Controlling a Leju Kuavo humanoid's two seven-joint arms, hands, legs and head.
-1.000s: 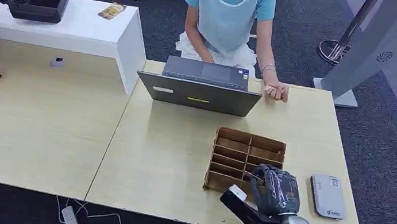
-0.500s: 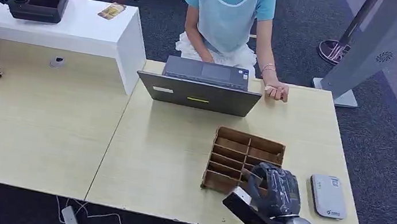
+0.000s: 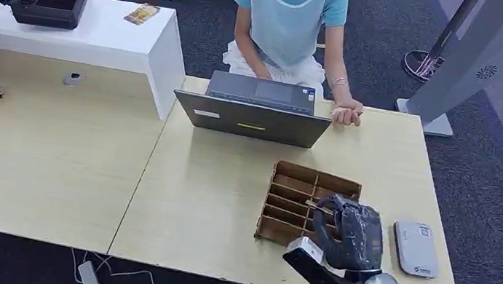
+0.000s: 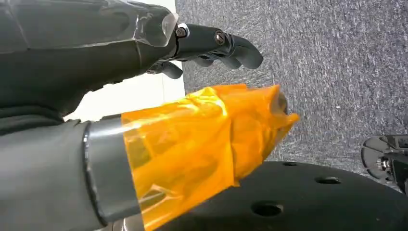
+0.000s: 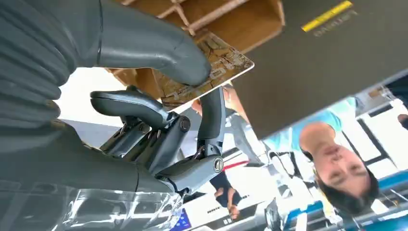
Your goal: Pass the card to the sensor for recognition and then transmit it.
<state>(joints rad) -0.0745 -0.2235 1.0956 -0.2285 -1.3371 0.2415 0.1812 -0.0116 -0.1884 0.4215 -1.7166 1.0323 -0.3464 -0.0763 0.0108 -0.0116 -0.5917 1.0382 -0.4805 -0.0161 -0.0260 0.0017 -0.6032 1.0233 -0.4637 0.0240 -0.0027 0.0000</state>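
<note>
Here, the card [image 5: 211, 67] is pinched between the thumb and a finger of the right hand [image 3: 348, 234], just above the wooden divider box [image 3: 293, 192] on the table [image 3: 211, 203]. By these pictures, pickup looks done; the sensor [image 3: 415, 248], just beside the hand, and the handover to the person [image 3: 291, 15] remain. The right wrist view shows the grip plainly; the head view barely shows the card's edge. The left hand [image 4: 211, 45] hangs over carpet, fingers loosely curled, holding nothing.
</note>
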